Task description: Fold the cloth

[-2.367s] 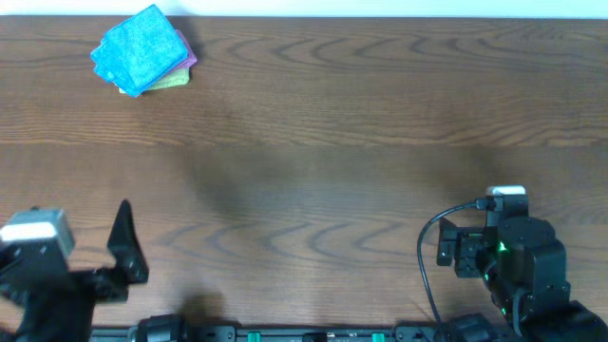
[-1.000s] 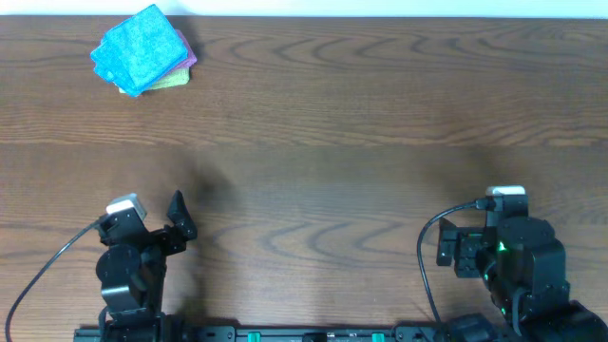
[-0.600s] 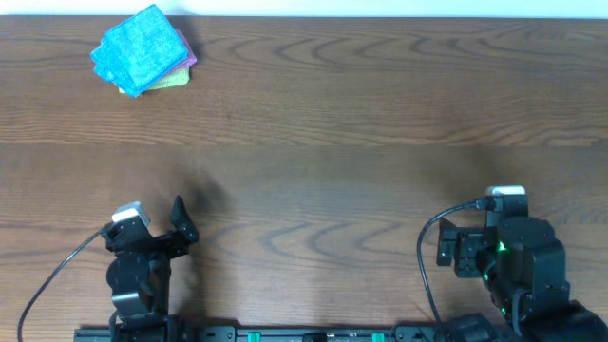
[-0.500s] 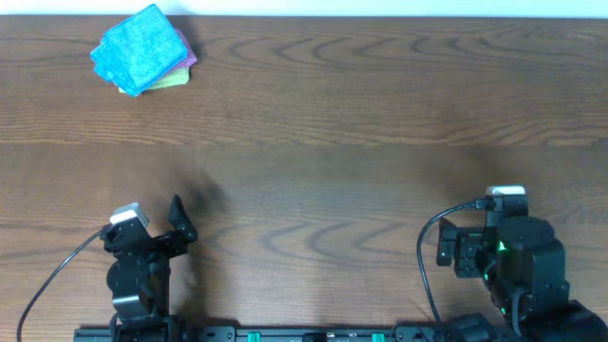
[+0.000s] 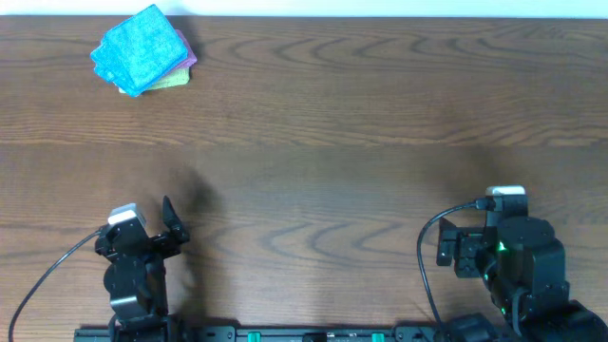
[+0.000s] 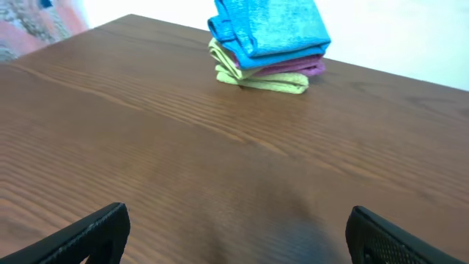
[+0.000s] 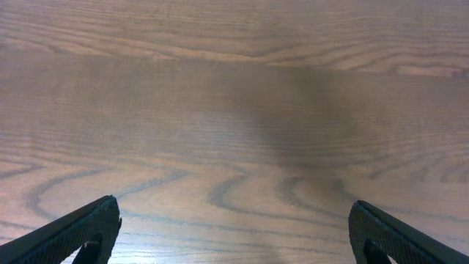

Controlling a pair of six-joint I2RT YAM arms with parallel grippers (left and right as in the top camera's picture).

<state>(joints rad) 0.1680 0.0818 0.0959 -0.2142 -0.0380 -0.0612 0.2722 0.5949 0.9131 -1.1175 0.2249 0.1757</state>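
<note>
The cloth [image 5: 141, 49] is seen folded atop a stack [image 6: 265, 76] at the upper left of the tabletop [image 5: 332, 114], the task judged done, with the left gripper [image 6: 238, 221] and the right gripper [image 7: 234, 220] held wide open, empty

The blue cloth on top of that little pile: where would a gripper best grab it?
Probably by its near edge, coming down from the robot's side. The blue cloth lies folded on top of the purple cloth and the green cloth. The purple layer juts past that edge.
</note>
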